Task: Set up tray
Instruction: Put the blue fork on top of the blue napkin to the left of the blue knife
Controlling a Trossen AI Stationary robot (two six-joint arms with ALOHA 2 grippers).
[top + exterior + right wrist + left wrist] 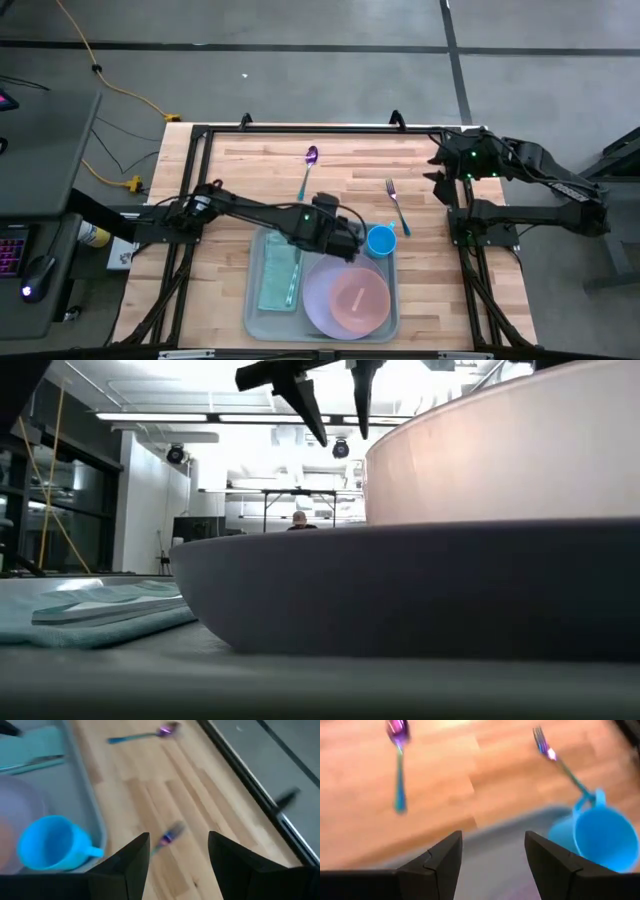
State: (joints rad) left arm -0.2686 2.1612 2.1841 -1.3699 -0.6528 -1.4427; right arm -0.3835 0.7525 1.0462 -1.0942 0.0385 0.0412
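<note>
The pale grey-green tray (258, 255) lies at the table's near middle. In it are a lavender plate (318, 292) with a pink bowl (360, 298) on it, a folded teal napkin (276, 280) at its left, and a blue cup (381, 240) standing in its far right corner. My left gripper (357, 238) hovers open above the tray's far part, just left of the cup (600, 837), with nothing between its fingers. My right gripper (440, 172) is moving, part open, at the table's far right. A spoon (308, 168) and a fork (397, 205) lie on the bare wood beyond the tray.
A black frame (300, 128) runs around the table's edges. A slim utensil (45, 760) lies on the napkin. Bare wood shows between the spoon and the fork and left of the tray. In the low view a person (297, 520) shows far off in the room.
</note>
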